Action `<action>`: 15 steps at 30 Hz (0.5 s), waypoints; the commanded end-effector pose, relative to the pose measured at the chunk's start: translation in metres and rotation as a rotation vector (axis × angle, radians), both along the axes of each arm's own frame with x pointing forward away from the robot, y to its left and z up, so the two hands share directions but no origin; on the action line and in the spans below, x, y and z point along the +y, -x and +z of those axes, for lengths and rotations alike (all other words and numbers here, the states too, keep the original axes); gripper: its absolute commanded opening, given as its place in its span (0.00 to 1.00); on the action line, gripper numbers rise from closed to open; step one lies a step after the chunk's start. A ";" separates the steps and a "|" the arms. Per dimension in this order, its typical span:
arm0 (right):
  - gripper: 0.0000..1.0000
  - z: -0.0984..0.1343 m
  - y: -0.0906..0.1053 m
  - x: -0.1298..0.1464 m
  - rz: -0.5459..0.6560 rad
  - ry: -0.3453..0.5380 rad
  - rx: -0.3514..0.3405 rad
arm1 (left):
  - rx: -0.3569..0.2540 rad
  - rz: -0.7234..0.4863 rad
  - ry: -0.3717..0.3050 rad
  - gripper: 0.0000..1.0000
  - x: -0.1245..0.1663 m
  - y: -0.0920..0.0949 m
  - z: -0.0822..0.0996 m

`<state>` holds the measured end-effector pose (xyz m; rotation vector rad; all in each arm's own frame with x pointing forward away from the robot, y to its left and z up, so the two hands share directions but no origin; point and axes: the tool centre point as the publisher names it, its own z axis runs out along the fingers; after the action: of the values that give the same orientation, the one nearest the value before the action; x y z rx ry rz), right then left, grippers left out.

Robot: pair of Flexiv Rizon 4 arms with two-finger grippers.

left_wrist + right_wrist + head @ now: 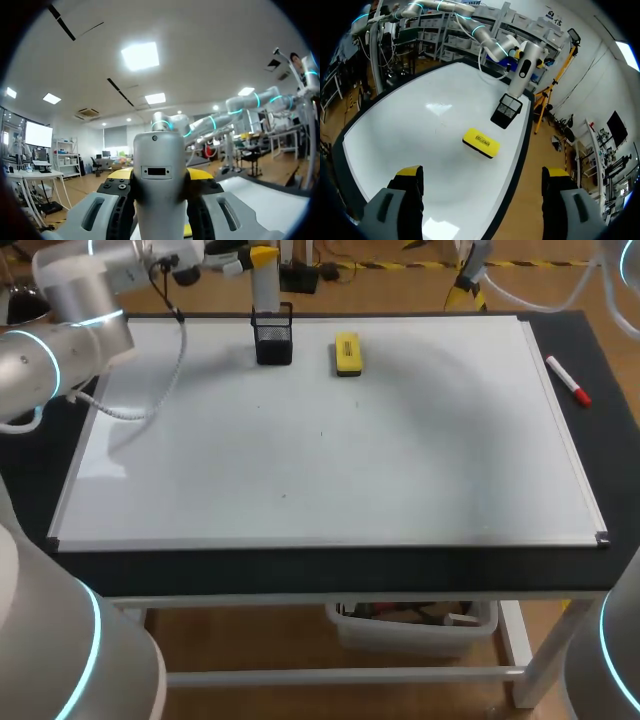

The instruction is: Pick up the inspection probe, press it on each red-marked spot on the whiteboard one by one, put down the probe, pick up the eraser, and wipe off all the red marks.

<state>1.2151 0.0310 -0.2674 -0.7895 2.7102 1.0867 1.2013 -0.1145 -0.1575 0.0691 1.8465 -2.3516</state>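
Probe (264,285) up in the air, standing upright, its lower end right over the mouth of the black mesh holder (273,338) at the far edge of the whiteboard (320,460). The left gripper (160,175) has it clamped, one finger on each side of the grey body, and the long axis points straight down at the holder. That line-up is what counts: a straight drop would seat it, a swing out would carry it over the board. No red spots show on the white surface, only faint specks, so by my reading the probe is more likely heading into the holder.

The yellow eraser (347,354) lies flat just right of the holder, long axis running toward the far edge. The right gripper (482,175) hangs over the board with its jaws spread wide and empty, and the eraser sits ahead of them, short of the holder. That free arm looks best placed for it. A red marker (568,380) lies well right of the holder, off the board.
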 end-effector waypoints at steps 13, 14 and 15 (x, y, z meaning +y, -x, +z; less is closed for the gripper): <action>1.00 0.000 -0.008 -0.002 0.053 0.035 0.054 | -0.050 -0.305 -0.009 0.00 -0.001 -0.028 -0.026; 1.00 0.000 -0.008 -0.002 0.053 0.035 0.054 | -0.049 -0.312 -0.007 0.00 -0.002 -0.028 -0.026; 1.00 0.000 -0.008 -0.002 0.053 0.035 0.054 | -0.050 -0.313 -0.006 0.00 -0.002 -0.029 -0.027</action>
<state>1.2148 0.0310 -0.2667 -0.7904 2.7114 1.0854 1.2197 -0.1150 -0.1788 0.0017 1.8265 -2.3703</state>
